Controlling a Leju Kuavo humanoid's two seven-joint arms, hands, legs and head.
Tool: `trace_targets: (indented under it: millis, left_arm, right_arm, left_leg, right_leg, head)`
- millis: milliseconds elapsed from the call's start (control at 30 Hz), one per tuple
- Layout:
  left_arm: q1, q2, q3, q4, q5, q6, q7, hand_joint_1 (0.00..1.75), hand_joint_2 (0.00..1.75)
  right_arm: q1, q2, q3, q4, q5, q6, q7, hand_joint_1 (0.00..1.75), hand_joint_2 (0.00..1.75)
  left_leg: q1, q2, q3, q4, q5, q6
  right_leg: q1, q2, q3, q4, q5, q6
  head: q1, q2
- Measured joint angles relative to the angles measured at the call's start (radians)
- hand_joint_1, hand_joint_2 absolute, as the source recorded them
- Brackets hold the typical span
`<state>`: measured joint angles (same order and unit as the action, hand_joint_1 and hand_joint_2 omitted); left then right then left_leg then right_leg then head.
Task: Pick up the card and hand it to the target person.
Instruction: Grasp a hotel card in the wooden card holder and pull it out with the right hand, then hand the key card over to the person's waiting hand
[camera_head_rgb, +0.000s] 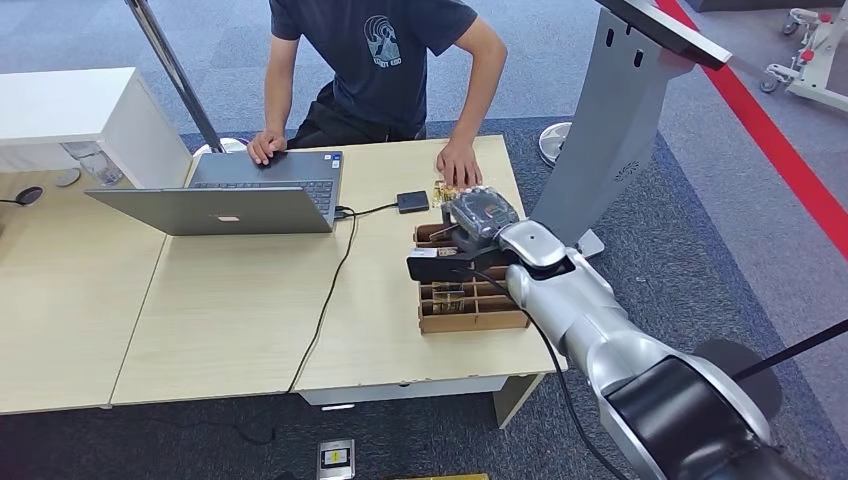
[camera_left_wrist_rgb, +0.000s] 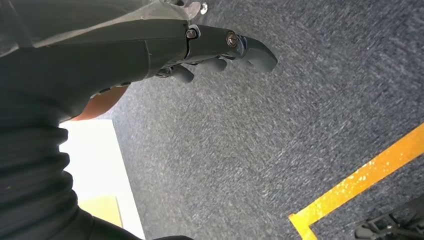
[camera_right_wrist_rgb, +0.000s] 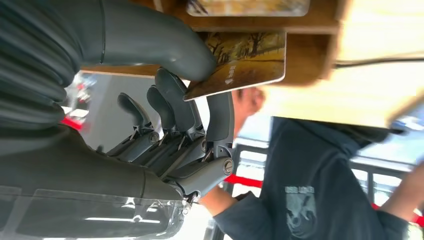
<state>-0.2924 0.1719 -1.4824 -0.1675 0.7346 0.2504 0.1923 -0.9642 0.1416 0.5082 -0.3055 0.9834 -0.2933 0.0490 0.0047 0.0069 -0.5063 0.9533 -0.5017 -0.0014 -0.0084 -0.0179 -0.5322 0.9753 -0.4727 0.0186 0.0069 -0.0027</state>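
The thin rectangular card printed with a golden-brown tree scene (camera_right_wrist_rgb: 240, 62) is pinched between the right hand's (camera_right_wrist_rgb: 170, 110) thick grey thumb and dark fingers (camera_right_wrist_rgb: 220, 117), over a cell of the brown wooden compartment box (camera_head_rgb: 470, 300). Its long axis runs away from the thumb, its free short edge pointing away from the hand and its glossy printed face turned to the wrist camera; whether it still sits in the cell cannot be told. In the head view the right hand (camera_head_rgb: 455, 262) sits at the box's far end, the silver arm reaching in from the near right.

The box stands on the pale wood-grain table (camera_head_rgb: 230, 310). Left of the box is an open grey laptop (camera_head_rgb: 250, 195); a small flat black device (camera_head_rgb: 412, 201) lies just beyond it. Beyond the box, a person in a dark printed T-shirt (camera_head_rgb: 380, 60) rests a hand (camera_head_rgb: 459, 165) on the table near it.

The left hand (camera_left_wrist_rgb: 215, 52) hangs over speckled grey carpet (camera_left_wrist_rgb: 260, 150), fingers loosely curled, holding nothing.
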Motion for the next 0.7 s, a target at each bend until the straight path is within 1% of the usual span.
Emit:
trace_targets:
  millis: [100,200,333,400,533,700]
  left_arm:
    - [0.001,0.000,0.000,0.000,0.005,-0.007,0.000,0.00,1.75]
    - [0.002,0.000,0.000,0.000,0.009,-0.012,0.000,0.00,1.75]
    - [0.002,0.001,0.000,0.000,0.015,-0.013,-0.002,0.00,1.75]
    - [0.001,0.001,0.000,0.000,0.015,-0.014,-0.004,0.00,1.75]
    - [-0.003,0.001,0.000,0.000,0.011,-0.016,-0.006,0.00,1.75]
    - [-0.011,0.000,0.000,0.000,-0.002,-0.021,-0.002,0.00,1.75]
  right_arm:
    - [-0.019,0.004,-0.022,-0.003,-0.055,0.003,-0.051,1.48,1.75]
    - [-0.058,0.010,-0.050,-0.010,-0.100,-0.002,-0.106,1.48,1.75]
    - [-0.150,0.027,-0.088,-0.034,-0.174,-0.036,-0.216,1.48,1.75]
    - [-0.204,0.038,-0.106,-0.047,-0.198,-0.049,-0.245,1.48,1.75]
    - [-0.282,0.057,-0.132,-0.064,-0.211,-0.071,-0.263,1.48,1.75]
    - [-0.304,0.073,-0.139,-0.066,-0.173,-0.079,-0.232,1.48,1.75]
  left_leg:
    - [0.000,0.000,0.000,0.000,0.000,0.000]
    - [0.000,0.000,0.000,0.000,0.000,0.000]
    - [0.000,0.000,-0.001,0.000,0.001,-0.001]
    - [0.000,0.000,-0.001,0.000,0.001,-0.001]
    - [0.001,0.000,0.000,0.000,0.001,-0.001]
    - [0.001,0.000,0.000,0.000,0.001,-0.001]
  right_leg:
    - [0.000,0.000,0.000,0.000,0.000,0.000]
    - [0.000,0.000,0.000,0.000,0.000,0.000]
    - [0.000,0.000,-0.001,0.001,0.000,0.000]
    - [0.000,0.000,-0.001,0.001,0.000,0.000]
    - [0.000,0.000,-0.001,0.001,0.000,0.000]
    - [0.000,0.000,-0.001,0.001,0.000,0.000]
  head:
    - [0.000,0.000]
    - [0.000,0.000]
    - [0.000,0.000]
    - [0.000,0.000]
    - [0.000,0.000]
    - [0.000,0.000]
